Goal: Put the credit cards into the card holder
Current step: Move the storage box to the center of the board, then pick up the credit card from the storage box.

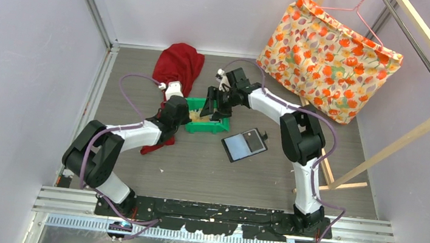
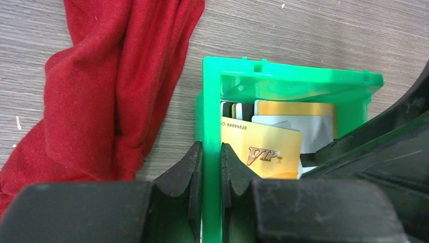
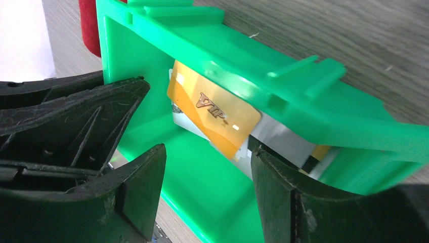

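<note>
The left fingers (image 2: pixel 195 172) pinch a thin side wall of the green plastic bin (image 2: pixel 283 80), with a crumpled red cloth (image 2: pixel 101 91) just outside it. The right fingers (image 3: pixel 146 187) stand apart inside the bin, close to the glossy gold, white and grey credit cards (image 3: pixel 217 114) piled there. The black card holder (image 1: pixel 245 144) lies open on the wood-grain counter (image 1: pixel 195 168), apart from the bin.

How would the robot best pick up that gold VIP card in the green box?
Pinch the gold VIP card at its jutting corner, with the right gripper coming through the open top of the green bin. It leans tilted on other cards, so probably only that corner stands clear.
</note>
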